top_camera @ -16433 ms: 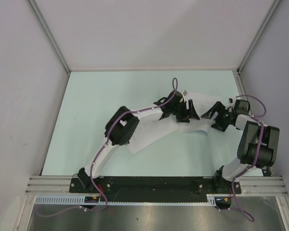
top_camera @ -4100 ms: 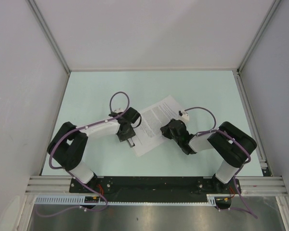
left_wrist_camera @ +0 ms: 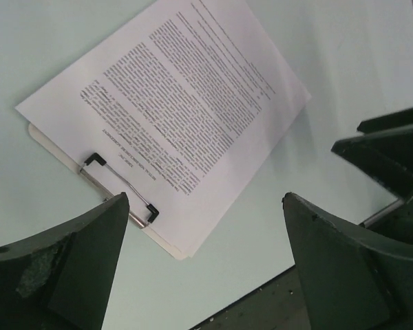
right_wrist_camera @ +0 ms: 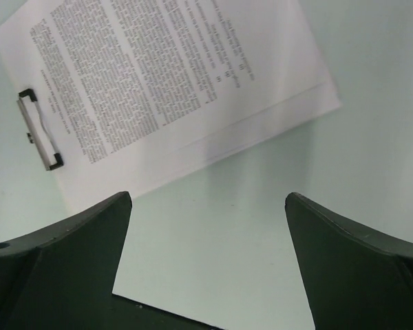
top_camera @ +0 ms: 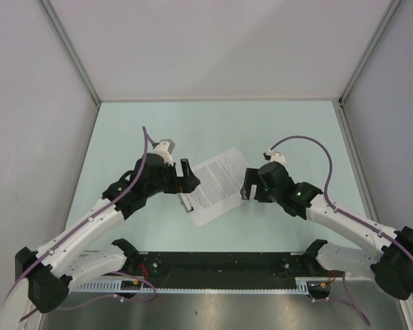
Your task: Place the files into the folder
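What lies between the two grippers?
The files, clipped on the folder, lie between left gripper and right gripper; the top view shows it.

One folder [left_wrist_camera: 45, 141], one stack of files [left_wrist_camera: 186, 103].

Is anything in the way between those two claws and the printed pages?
Nothing visible. The left gripper and right gripper hang open on either side of the files. The files already lie on the folder, its clip across the top sheet.
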Motion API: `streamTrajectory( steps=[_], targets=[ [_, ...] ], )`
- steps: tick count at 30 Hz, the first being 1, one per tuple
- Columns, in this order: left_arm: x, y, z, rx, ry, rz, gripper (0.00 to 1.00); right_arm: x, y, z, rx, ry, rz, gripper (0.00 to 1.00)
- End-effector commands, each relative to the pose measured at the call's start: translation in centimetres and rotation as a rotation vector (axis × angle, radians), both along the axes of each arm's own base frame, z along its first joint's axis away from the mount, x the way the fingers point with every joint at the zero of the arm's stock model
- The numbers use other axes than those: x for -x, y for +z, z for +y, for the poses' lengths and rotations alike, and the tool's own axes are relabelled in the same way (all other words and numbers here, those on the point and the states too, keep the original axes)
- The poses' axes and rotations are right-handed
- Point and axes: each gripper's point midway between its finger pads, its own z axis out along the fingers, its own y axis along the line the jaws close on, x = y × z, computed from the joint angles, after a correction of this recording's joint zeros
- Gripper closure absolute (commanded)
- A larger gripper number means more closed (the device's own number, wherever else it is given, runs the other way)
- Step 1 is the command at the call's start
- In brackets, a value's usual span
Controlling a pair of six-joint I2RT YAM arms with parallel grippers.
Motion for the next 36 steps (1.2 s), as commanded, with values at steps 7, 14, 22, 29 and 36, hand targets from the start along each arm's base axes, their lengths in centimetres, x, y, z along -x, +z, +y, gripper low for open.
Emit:
streamTrajectory(
  steps=[7, 14, 22, 29, 36],
  targets=[
    [3.3, -8.3, 0.5, 0.000, 0.058, 0.269, 0.24, -11.3, 1.1, -2.5, -0.201, 0.127, -0.047, 0.00],
    [7.6, -9.9, -3.4, 0.134, -0.142, 0.304, 0.44, -19.5, 0.7, 3.5, -0.150, 0.323, -0.135, 0.00],
    [10.1, -10.5, -9.7, 0.189, -0.356, 0.342, 0.46, -23.9, -0.8, 12.9, -0.111, 0.499, -0.150, 0.13],
    [8.7, -14.4, -11.1, 0.066, -0.286, 0.447, 0.46, -23.9, -4.5, 16.9, -0.065, 0.569, -0.065, 0.23],
    [7.5, -17.9, -6.8, -0.022, -0.074, 0.504, 0.43, -21.9, -8.7, 15.2, -0.047, 0.579, 0.050, 0.24]
  ],
)
